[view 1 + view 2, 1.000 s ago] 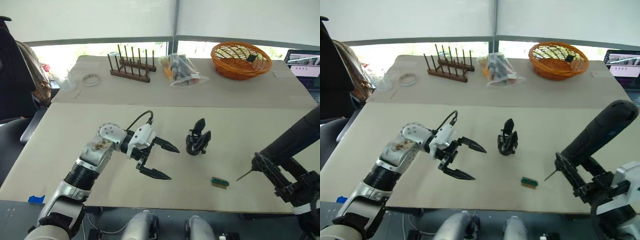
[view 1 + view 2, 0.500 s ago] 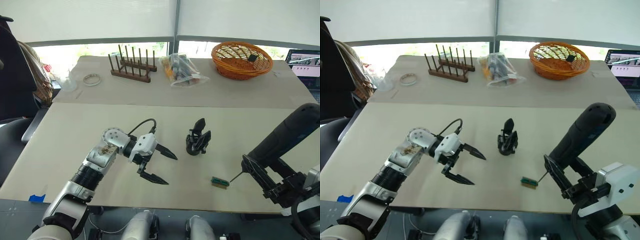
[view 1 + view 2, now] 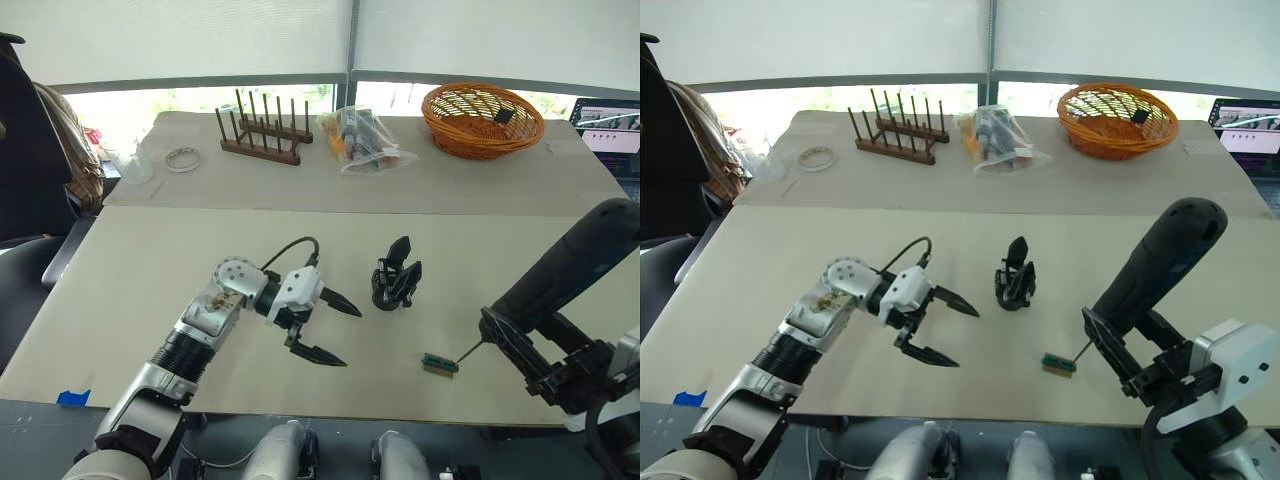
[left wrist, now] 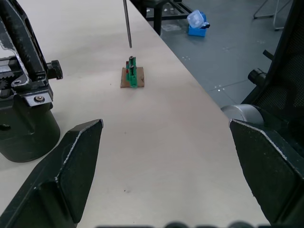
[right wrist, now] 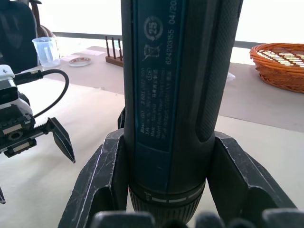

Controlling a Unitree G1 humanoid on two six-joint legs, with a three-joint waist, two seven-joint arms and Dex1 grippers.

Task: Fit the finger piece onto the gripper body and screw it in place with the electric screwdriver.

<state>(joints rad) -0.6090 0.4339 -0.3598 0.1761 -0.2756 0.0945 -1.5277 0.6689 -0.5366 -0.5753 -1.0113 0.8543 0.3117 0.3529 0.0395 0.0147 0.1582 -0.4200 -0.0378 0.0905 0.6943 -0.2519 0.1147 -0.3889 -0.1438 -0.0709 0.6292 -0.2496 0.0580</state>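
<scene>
The right gripper (image 3: pixel 1160 385), at the lower right of the head views, is clamping its two black fingers around the electric screwdriver (image 3: pixel 1155 275), a thick dark handle slanting up toward the right edge. Its thin bit is pointing down at a small green block (image 3: pixel 1058 365) lying on the tan table (image 3: pixel 150 270), probably to pick up a screw held there. The left gripper (image 3: pixel 318 325), left of centre in the lower half, is hovering with its fingers spread wide and holding nothing, apparently waiting to steady a part. Just right of it, near the middle of the frame, the gripper body (image 3: pixel 395 280) is standing upright on the table with a pointed black finger rising from its top; whether that is the finger piece already seated, I cannot tell. Along the far edge, in the upper part, are sitting an orange basket (image 3: pixel 483 120), a wooden peg rack (image 3: pixel 262 135), and a clear bag of parts (image 3: pixel 362 140)
</scene>
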